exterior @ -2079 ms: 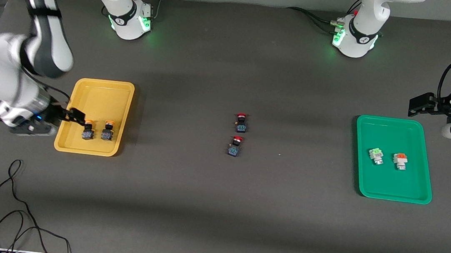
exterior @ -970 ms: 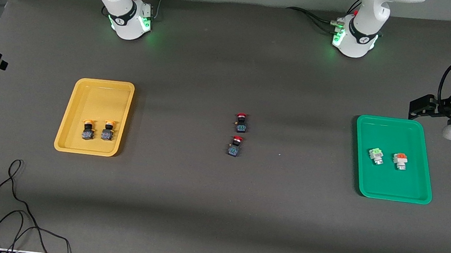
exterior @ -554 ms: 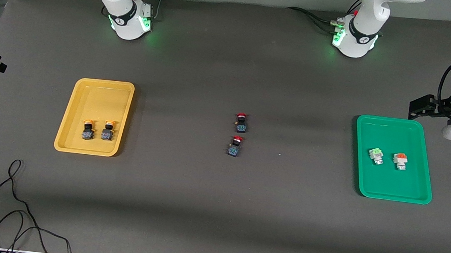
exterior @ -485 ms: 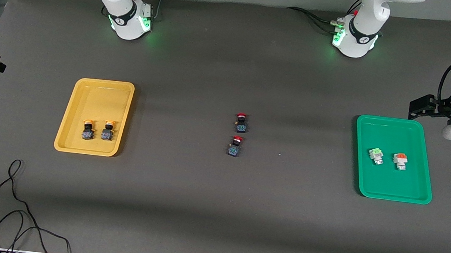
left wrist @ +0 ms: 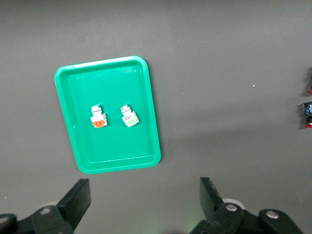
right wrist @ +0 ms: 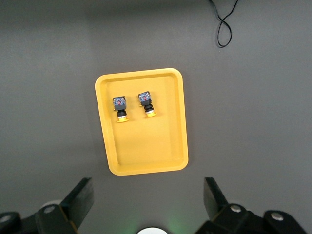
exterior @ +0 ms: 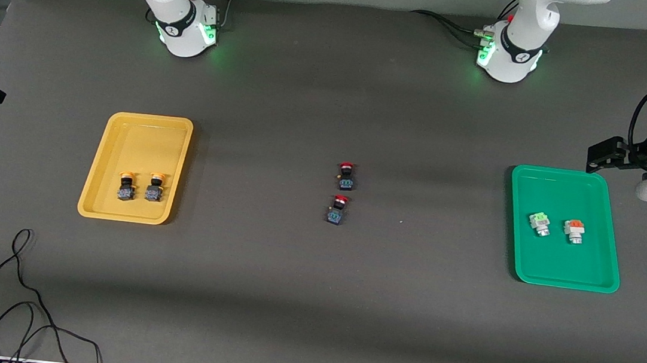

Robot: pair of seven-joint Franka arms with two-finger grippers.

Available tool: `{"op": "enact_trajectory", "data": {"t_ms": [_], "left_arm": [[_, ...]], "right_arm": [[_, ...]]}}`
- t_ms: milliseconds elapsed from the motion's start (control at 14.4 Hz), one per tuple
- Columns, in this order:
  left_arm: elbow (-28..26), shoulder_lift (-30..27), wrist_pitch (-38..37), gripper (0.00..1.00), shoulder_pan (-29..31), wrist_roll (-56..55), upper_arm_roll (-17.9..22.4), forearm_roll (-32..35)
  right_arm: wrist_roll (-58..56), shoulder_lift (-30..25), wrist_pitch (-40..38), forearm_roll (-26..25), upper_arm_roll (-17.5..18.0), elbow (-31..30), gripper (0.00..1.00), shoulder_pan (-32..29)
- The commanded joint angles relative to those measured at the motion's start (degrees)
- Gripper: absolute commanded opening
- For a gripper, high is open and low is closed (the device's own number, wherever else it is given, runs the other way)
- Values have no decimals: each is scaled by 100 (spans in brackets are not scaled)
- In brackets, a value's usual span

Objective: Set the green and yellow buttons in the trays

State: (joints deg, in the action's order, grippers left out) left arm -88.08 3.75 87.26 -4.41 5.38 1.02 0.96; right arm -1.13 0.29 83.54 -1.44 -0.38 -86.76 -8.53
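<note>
Two yellow-capped buttons (exterior: 126, 186) (exterior: 154, 187) lie side by side in the yellow tray (exterior: 144, 138) at the right arm's end; they also show in the right wrist view (right wrist: 120, 107) (right wrist: 146, 104). A whitish button with a green block (exterior: 540, 223) and one with an orange block (exterior: 574, 231) lie in the green tray (exterior: 556, 260) at the left arm's end. My right gripper (right wrist: 146, 197) is open and empty, high over the table beside the yellow tray (right wrist: 146, 151). My left gripper (left wrist: 144, 202) is open and empty, high beside the green tray (left wrist: 112, 141).
Two red-capped buttons (exterior: 346, 176) (exterior: 337, 209) lie in the middle of the table between the trays. A black cable (exterior: 17, 293) loops near the table's front edge at the right arm's end. The arm bases (exterior: 186, 29) (exterior: 508, 56) stand along the back.
My right gripper has let go of a yellow button in the yellow tray and pulled up and away toward the right arm's end. The left arm has hardly moved.
</note>
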Motion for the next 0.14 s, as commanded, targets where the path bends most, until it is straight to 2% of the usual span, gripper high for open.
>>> {"op": "enact_trajectory", "data": {"t_ms": [0, 69], "left_arm": [[-8, -23, 46, 100, -86, 68, 74, 18], [-8, -23, 46, 100, -78, 68, 74, 18]], "right_arm": [[-27, 67, 13, 21, -15, 168, 100, 0], [-36, 85, 13, 29, -6, 177, 100, 0]]}}
